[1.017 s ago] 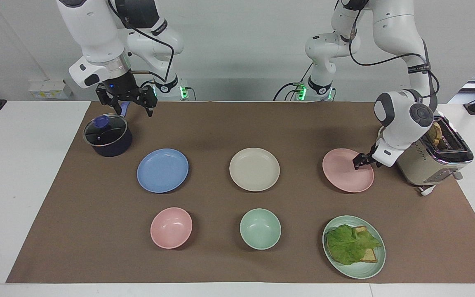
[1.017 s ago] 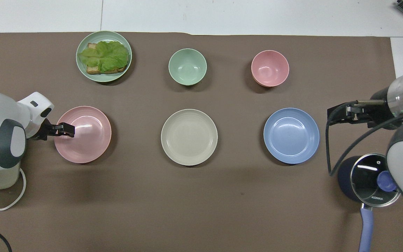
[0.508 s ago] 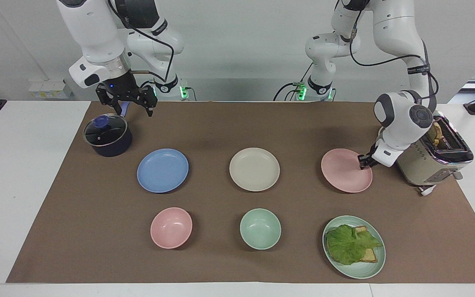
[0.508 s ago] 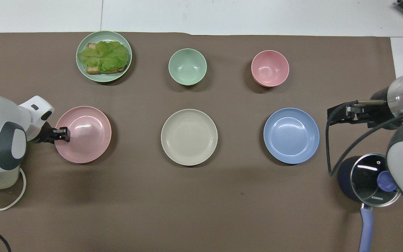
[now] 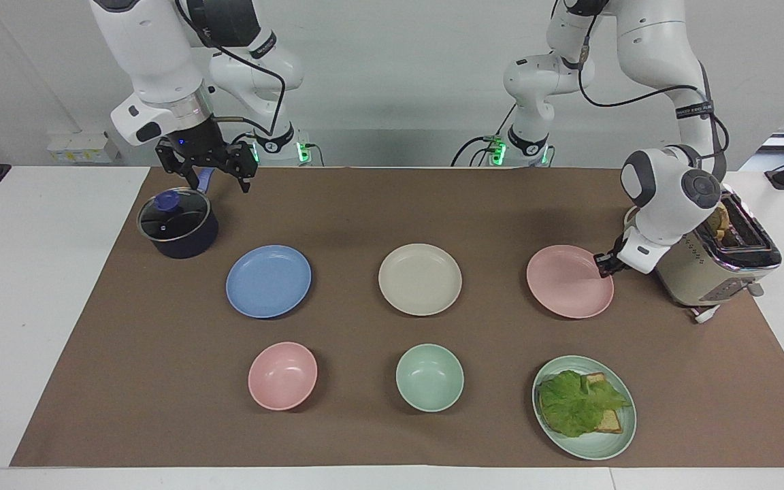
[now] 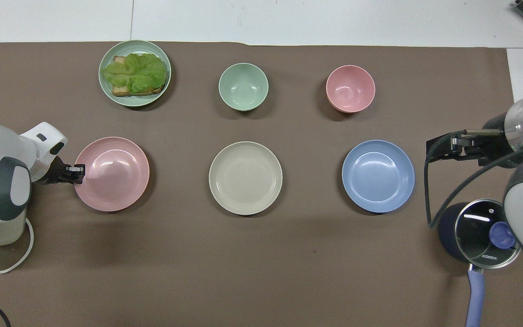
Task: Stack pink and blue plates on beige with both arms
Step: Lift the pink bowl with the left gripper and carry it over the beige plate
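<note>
The brown mat [image 5: 392, 422] carries everything. The beige plate [image 5: 420, 279] sits mid-table and the blue plate [image 5: 268, 281] beside it toward the right arm's end, both unmoved. The pink plate [image 5: 569, 281] has slid a little toward the beige one and now looks tipped, its rim lifted at the toaster [image 5: 719, 265] end. There the left gripper [image 5: 601, 262], wide open a second ago, has clamped onto that rim. The right gripper [image 5: 215, 173] waits with fingers spread above the lidded pot [image 5: 177, 223].
</note>
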Robot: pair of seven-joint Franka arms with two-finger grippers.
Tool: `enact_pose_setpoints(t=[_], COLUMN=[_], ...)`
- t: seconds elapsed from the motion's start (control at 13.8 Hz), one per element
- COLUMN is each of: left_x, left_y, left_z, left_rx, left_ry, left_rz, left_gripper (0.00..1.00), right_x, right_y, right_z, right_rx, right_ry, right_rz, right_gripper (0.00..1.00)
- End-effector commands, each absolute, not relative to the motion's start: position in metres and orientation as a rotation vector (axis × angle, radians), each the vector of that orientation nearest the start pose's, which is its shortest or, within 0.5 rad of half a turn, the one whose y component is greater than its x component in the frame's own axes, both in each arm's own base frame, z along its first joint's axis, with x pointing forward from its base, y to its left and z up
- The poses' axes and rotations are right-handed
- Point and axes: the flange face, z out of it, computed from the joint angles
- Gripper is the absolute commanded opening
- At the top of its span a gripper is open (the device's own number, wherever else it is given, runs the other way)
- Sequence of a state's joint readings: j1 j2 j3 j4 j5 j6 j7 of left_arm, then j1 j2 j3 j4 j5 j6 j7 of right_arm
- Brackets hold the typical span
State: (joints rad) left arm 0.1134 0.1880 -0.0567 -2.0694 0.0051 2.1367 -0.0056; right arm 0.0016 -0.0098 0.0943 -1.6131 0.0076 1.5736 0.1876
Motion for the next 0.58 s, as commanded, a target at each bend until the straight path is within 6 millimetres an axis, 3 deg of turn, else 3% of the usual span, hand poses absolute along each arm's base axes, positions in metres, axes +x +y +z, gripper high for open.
enact_pose_setpoints(t=[0.0, 0.29, 0.51], left_x=[0.571, 0.58, 0.59], left_y=[0.035, 0.023, -0.008], left_z=[0.34, 0.368, 0.394], left_rx=[-3.136, -3.185, -3.241], left_ry=[-0.083, -0.114, -0.173], left_rz=[0.257, 0.309, 0.328], left_gripper=[0.0, 0.0, 0.0], right_x=[0.543, 0.543, 0.543], right_y=[0.049, 0.048, 0.048], right_z=[0.61, 0.611, 0.611], right_rx=[-3.113, -3.113, -3.113], right_ry=[0.118, 0.121, 0.121], right_rz=[0.044, 0.041, 0.041], right_gripper=[1.0, 1.0, 1.0])
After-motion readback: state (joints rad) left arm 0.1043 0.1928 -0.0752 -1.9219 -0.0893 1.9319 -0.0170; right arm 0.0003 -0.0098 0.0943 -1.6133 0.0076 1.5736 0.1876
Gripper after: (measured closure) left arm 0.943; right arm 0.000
